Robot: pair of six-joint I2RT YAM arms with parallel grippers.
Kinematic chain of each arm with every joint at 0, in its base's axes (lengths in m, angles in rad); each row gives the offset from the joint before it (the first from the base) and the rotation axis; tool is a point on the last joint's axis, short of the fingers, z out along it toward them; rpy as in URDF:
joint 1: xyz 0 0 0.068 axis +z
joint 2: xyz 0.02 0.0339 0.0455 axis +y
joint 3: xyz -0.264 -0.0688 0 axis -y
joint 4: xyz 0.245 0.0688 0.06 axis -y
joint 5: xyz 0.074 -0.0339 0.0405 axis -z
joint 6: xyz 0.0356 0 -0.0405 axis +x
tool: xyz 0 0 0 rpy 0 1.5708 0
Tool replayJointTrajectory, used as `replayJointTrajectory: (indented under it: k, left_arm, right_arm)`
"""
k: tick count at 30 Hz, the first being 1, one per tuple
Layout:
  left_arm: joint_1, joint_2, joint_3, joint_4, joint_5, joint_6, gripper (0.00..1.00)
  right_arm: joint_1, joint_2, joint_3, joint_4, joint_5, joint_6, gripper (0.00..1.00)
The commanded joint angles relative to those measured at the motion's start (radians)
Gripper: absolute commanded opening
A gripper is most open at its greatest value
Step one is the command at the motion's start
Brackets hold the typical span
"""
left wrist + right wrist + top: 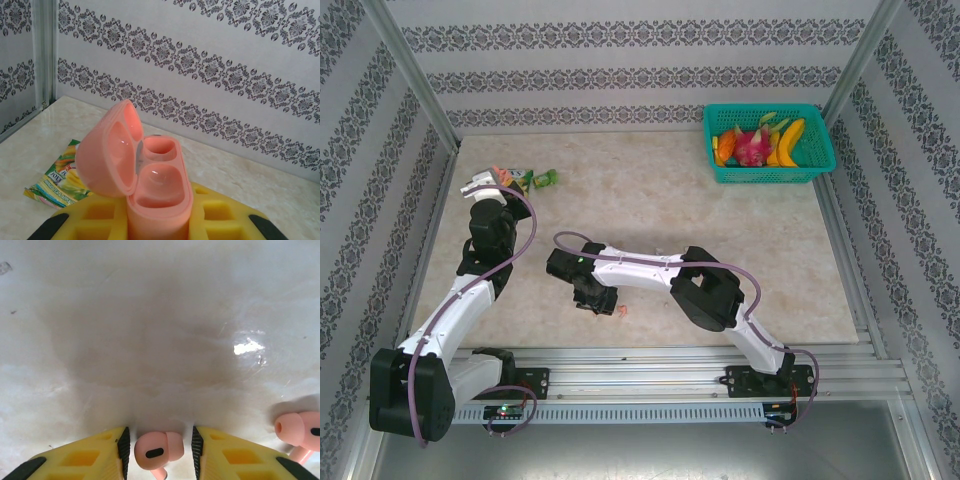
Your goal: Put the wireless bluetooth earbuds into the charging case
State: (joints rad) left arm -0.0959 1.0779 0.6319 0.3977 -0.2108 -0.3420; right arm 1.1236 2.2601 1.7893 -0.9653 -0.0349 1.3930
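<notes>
Right wrist view first, Ben, nearest in: what sits at the right gripper point(159, 450)?

A small salmon-pink plastic earbud point(155, 450) lies between its yellow fingers point(80, 460), Ana. The jaws are spread, one to each side of it, with a thin strip of the pale marble-look table point(150, 340) showing on both sides.

Anything further out?

A second salmon-pink stemmed earbud point(299, 431) lies on the table just outside the right-hand finger, apart from it.

And the left gripper point(160, 217)?

Pinching a salmon-pink pebble-shaped plastic charging case point(160, 192), upright between its fingertips point(95, 220). The hinged lid point(107, 155) is flipped back to the tool's left; both round wells point(159, 149) show their smooth pink bottoms.

Beyond it?

A green and yellow foil snack packet point(56, 182) lies flat on the table ahead and left of the fingertips, well apart, then the patterned wall point(225, 65) rises behind.
</notes>
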Motion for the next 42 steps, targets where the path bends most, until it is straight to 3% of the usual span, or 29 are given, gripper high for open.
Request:
replayJointTrajectory:
  k: [1, 14, 23, 35, 42]
  left_arm:
    - [0.01, -0.021, -0.013, 0.043, 0.009, -0.008, 0.0]
    - [0.011, -0.018, -0.008, 0.035, 0.013, -0.015, 0.0]
    - [0.01, -0.014, -0.005, 0.023, 0.013, -0.02, 0.0]
    - [0.011, -0.002, 0.021, -0.006, 0.017, -0.025, 0.0]
    - [0.01, -0.013, 0.01, -0.023, 0.107, 0.008, 0.0]
  right_arm:
    - [0.015, 0.033, 0.012, 0.014, -0.026, 0.021, 0.39]
    - [0.002, -0.006, -0.007, 0.034, 0.011, 0.003, 0.31]
    - [-0.019, -0.052, -0.023, 0.047, 0.06, -0.047, 0.3]
    - [-0.102, -0.189, -0.184, 0.143, 0.118, -0.108, 0.31]
    - [-0.183, -0.27, -0.259, 0.19, 0.148, -0.186, 0.31]
